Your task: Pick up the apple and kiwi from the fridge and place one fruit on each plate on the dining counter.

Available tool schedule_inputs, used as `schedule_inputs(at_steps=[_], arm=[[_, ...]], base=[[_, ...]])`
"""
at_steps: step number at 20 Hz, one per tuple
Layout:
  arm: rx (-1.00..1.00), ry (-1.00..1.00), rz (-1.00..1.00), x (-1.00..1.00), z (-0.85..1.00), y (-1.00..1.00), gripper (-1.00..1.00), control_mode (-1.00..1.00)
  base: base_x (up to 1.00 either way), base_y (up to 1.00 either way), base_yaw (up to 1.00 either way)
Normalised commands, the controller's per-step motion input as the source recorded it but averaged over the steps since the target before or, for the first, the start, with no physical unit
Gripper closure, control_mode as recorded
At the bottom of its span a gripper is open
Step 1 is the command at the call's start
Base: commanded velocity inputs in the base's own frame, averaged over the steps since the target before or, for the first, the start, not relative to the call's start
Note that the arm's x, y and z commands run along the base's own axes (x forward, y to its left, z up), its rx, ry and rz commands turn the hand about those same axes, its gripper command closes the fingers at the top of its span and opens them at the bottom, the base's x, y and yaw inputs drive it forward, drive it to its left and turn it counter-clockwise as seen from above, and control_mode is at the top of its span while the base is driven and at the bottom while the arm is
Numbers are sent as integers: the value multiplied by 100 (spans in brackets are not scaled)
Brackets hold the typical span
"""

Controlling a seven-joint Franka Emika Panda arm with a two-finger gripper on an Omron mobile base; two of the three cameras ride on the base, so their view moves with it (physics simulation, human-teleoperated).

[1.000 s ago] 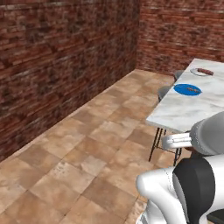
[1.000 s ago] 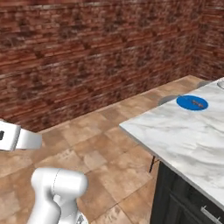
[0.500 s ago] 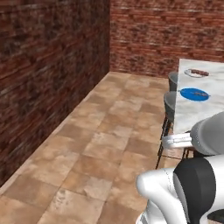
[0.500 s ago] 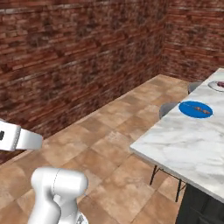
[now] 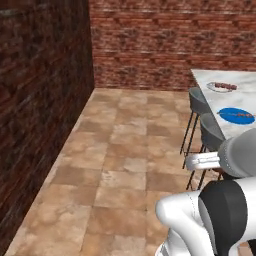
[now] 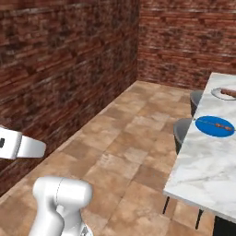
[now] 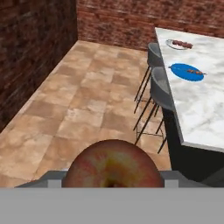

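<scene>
Apple [image 7: 113,164]: red-yellow, held between the jaws of the tool [image 7: 113,177], close under the hand camera. Bench [image 7: 201,105]: marble, ahead and right of the tool. Blue plate [image 7: 187,71]: on the bench, thin orange stick across it. Grey plate [image 7: 180,44]: beyond it, carrying a reddish skewer. Stools [image 7: 157,89]: two, grey, along the bench's left edge.

arm [image 5: 200,225]: glossy white rounded shells, dark band joint at 5 o'clock, grey cylindrical link above, no markings visible.

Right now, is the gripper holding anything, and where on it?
Yes: the apple sits between the gripper fingers, clamped across its two sides in the hand view. The finger pads themselves are hidden.
</scene>
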Motion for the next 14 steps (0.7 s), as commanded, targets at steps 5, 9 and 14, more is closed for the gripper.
schedule_inputs(at_steps=[5, 9, 14], arm=[[0, 0, 0, 0, 0, 0, 100, 100], [0, 0, 0, 0, 0, 0, 100, 100], [0, 0, 0, 0, 0, 0, 100, 100]], base=[[100, 72, -43], [100, 72, -46], [99, 65, -51]])
